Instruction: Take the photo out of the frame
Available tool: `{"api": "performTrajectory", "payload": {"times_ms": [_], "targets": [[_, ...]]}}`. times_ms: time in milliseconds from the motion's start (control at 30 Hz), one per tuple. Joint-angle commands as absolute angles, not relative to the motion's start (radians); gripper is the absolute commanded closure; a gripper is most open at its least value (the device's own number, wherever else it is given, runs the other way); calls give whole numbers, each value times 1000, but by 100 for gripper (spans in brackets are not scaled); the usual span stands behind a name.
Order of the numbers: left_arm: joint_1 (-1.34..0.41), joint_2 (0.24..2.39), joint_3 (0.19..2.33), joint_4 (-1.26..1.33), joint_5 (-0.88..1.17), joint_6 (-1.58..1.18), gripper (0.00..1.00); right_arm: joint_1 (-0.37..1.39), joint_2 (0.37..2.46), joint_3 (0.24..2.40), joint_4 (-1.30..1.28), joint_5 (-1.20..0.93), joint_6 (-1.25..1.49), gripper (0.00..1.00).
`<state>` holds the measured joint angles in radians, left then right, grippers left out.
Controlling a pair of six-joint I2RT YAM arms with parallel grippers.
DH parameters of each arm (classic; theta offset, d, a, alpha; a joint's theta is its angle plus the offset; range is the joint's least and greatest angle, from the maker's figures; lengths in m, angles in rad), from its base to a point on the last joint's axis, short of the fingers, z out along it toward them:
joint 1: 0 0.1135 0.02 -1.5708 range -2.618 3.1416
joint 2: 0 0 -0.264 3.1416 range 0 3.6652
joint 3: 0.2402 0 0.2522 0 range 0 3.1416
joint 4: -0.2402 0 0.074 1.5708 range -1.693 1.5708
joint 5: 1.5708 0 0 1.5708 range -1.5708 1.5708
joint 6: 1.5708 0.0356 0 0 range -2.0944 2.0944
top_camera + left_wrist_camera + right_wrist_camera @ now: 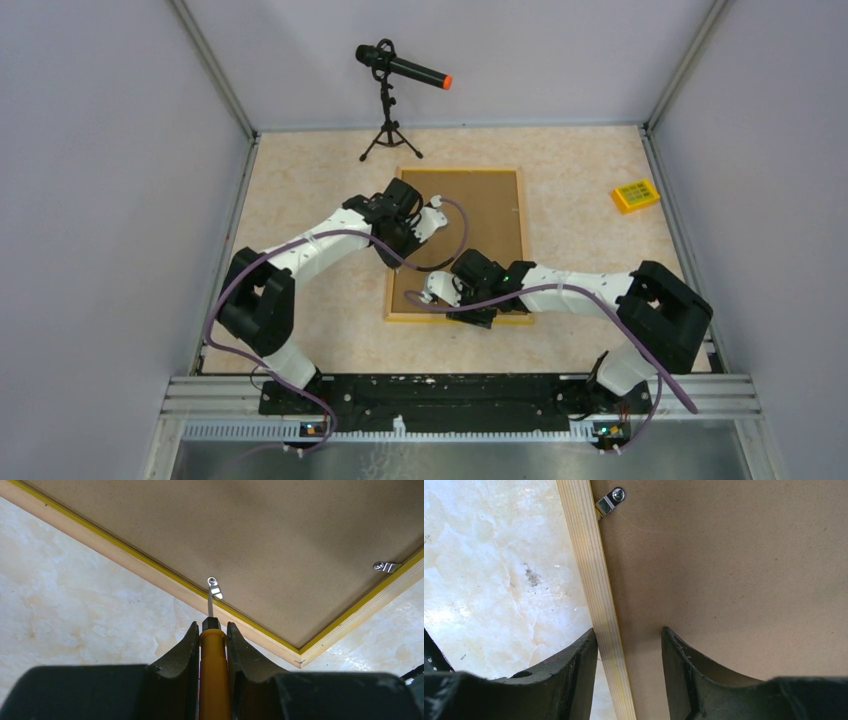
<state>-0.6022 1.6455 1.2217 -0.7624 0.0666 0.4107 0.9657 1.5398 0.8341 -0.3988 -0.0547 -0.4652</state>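
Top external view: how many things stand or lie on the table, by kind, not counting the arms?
Picture frame, back side up: 1
Microphone on tripod: 1
Small yellow block: 1
Total: 3

We can read no text, label, brand or number in any view. The orange handle of the screwdriver [214, 675], held between the fingers of the left gripper [214, 630], is plain where it shows. The brown back of the frame [734, 570], just under the right gripper [629, 635], is plain too. The small yellow block [636, 195], well apart from the right gripper, bears a grid of squares, too small for us to tell any sign.
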Motion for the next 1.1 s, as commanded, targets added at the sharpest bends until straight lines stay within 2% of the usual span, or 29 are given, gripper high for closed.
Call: {"api": "performTrajectory", "payload": {"times_ms": [0,767,1067], "targets": [[-620,1627,1209,-832,195,360,100,957,1589,854,-341,-35,-431,54],[-601,1671,1207,-751,306,235,100,959,1595,861,-338,-61,-421,55],[-596,1689,1230,-724,264,228,100,959,1590,859,-346,-61,-422,55]]}}
